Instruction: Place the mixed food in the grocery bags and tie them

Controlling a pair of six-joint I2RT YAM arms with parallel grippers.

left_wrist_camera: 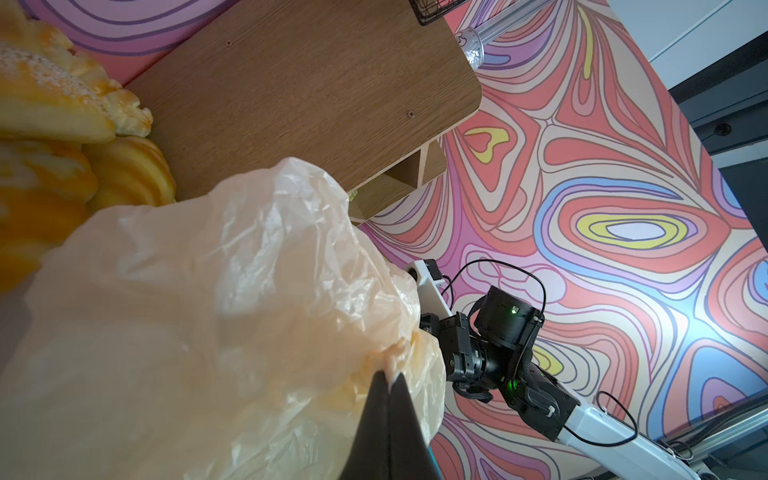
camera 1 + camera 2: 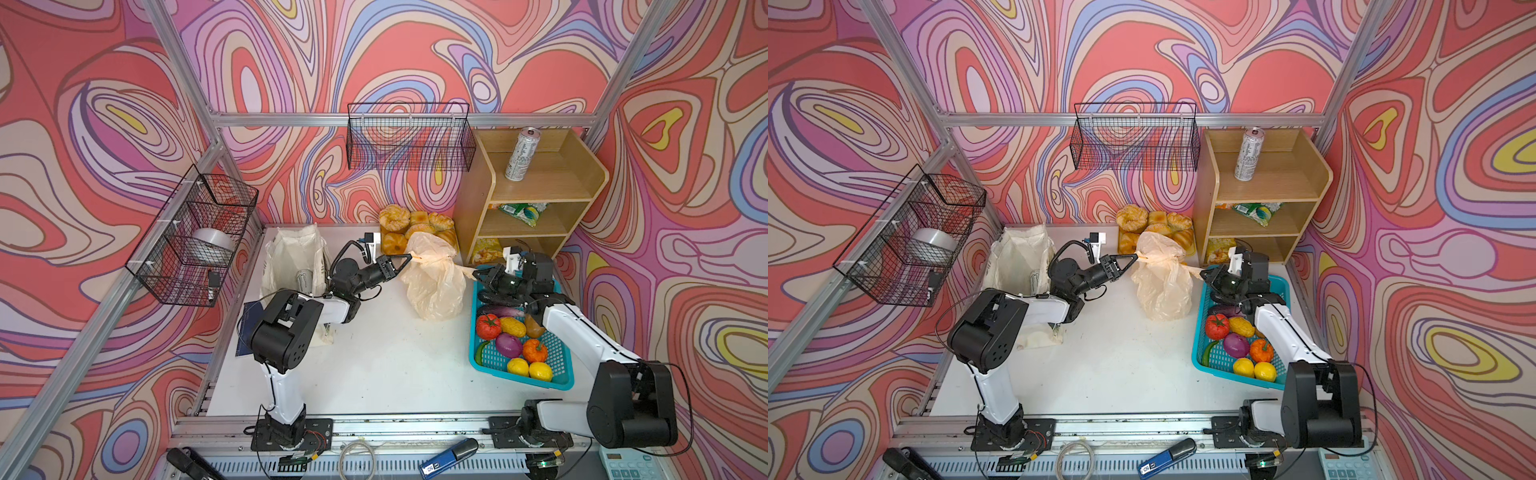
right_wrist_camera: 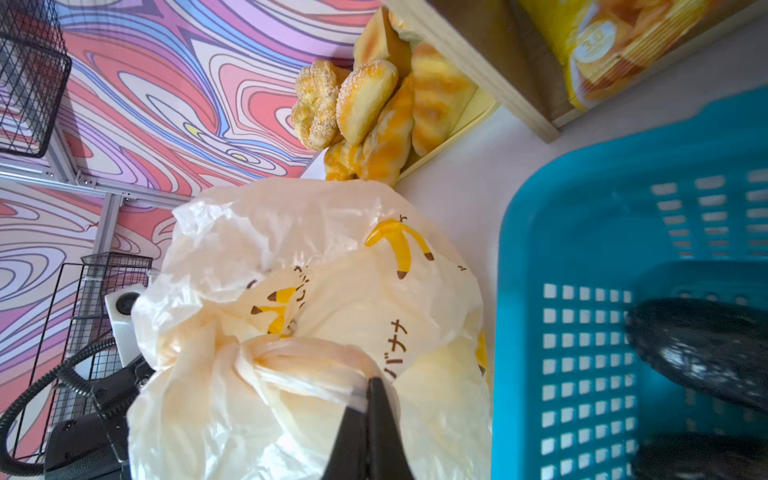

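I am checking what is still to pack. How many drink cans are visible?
2. One drink can stands on the top level of the wooden shelf; a second drink can sits inside the cloth tote. The plastic bag may hide more.

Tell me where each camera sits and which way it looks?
Both top views: high above the front, looking down at the white table; both arms show.
Left wrist: on its arm, looking past the shut left gripper at the plastic bag; the right arm shows beyond.
Right wrist: on its arm, looking past the shut right gripper at that bag and the blue basket.
Shared: both wrist views show the bag and bread.
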